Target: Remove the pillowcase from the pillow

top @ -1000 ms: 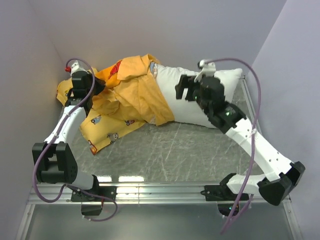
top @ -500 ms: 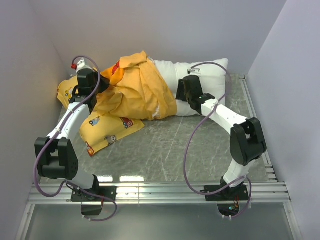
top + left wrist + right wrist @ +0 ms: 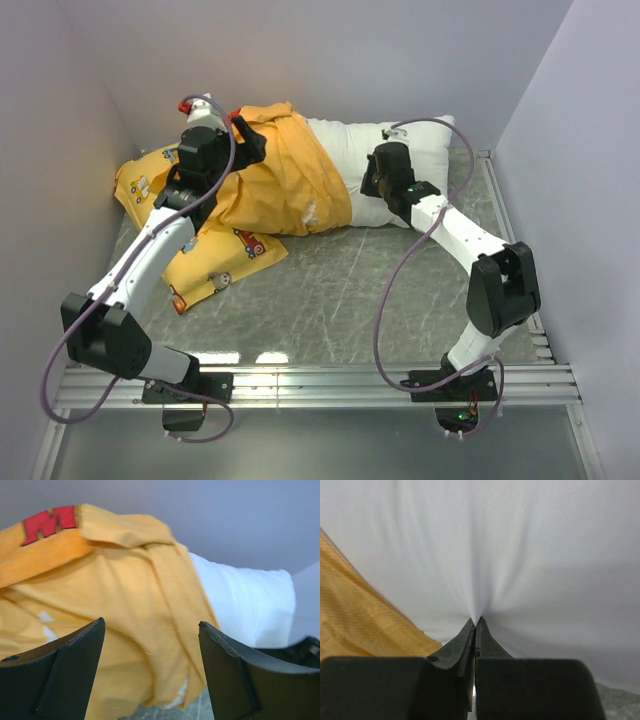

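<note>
The orange pillowcase [image 3: 290, 185] covers the left half of the white pillow [image 3: 345, 150] at the back of the table. My left gripper [image 3: 252, 140] hovers open over the top of the pillowcase [image 3: 125, 600], nothing between its fingers [image 3: 65, 665]; the bare pillow [image 3: 245, 605] shows to the right. My right gripper [image 3: 368, 187] is shut on the pillow [image 3: 520, 555], its tips [image 3: 476, 620] pinching a pucker of white fabric just right of the pillowcase edge [image 3: 355, 615].
A yellow cloth [image 3: 215, 262] printed with little vehicles lies under the pillowcase at the left. Walls close in at the back, left and right. Grey tabletop [image 3: 340, 300] stretches in front of the pillow.
My left gripper let go of the pillowcase, opened and moved right over it. My right gripper came down onto the bare pillow and shut on its fabric.
</note>
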`<action>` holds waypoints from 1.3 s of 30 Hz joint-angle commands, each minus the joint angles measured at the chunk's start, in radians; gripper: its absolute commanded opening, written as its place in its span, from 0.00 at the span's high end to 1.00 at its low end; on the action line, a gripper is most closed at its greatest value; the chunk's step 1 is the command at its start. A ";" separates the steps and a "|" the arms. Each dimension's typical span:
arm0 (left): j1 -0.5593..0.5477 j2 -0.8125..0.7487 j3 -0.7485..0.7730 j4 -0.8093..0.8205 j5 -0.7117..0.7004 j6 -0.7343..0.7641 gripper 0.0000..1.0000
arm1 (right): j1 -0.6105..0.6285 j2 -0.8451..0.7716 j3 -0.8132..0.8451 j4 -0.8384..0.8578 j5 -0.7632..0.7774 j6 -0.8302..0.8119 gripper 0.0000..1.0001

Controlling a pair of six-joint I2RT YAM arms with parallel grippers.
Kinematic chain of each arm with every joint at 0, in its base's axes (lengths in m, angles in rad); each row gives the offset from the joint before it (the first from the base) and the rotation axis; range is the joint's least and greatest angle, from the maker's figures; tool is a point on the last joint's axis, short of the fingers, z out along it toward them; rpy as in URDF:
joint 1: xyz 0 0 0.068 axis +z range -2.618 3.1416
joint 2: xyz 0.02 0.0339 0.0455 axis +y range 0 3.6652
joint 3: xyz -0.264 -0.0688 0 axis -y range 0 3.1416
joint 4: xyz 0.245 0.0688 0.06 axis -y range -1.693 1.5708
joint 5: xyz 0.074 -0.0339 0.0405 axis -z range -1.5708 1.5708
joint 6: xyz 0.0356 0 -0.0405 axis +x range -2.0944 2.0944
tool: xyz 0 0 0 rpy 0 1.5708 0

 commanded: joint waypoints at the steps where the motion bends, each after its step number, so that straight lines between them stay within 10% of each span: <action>1: -0.089 -0.063 0.028 -0.052 -0.087 0.073 0.19 | 0.000 -0.085 0.057 -0.110 -0.043 0.002 1.00; 18: -0.235 0.204 -0.016 -0.014 -0.079 0.018 0.21 | -0.005 -0.189 0.110 -0.219 0.001 -0.021 1.00; 21: -0.233 0.248 0.057 -0.084 -0.125 0.051 0.45 | -0.008 -0.194 0.112 -0.227 0.012 -0.021 1.00; 22: -0.235 0.255 0.080 -0.108 -0.152 0.059 0.78 | -0.008 -0.198 0.112 -0.230 0.023 -0.023 1.00; 24: -0.216 0.259 0.146 -0.173 -0.227 0.082 0.99 | -0.028 -0.203 0.110 -0.244 0.035 -0.024 1.00; 39: 0.167 0.022 0.262 -0.350 -0.415 0.084 1.00 | -0.260 -0.431 -0.027 -0.278 -0.029 0.002 1.00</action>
